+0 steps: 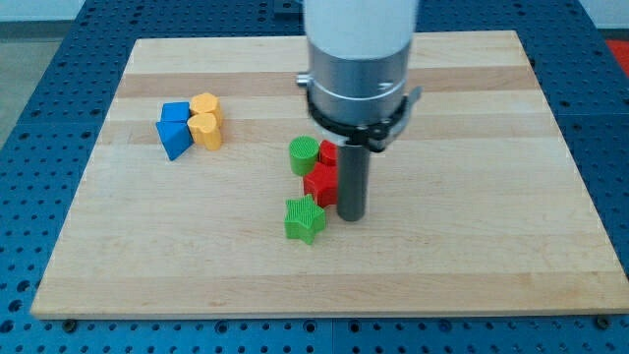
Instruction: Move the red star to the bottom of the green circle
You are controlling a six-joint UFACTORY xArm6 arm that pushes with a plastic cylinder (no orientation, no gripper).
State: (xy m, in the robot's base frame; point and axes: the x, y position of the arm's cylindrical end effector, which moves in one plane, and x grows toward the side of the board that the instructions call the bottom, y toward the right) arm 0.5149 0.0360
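On the table (472,275), at the far left, two blue blocks (174,128) touch two yellow blocks (206,121) in one tight cluster. Nearer the middle sits the green circle (304,154), with a red block (328,152) touching its right side. The red star (320,184) lies just below the green circle, touching it. A green star (305,219) sits nearer still. My tip (351,214), the tool, a plain rod with nothing to clamp, stands against the red star's right side.
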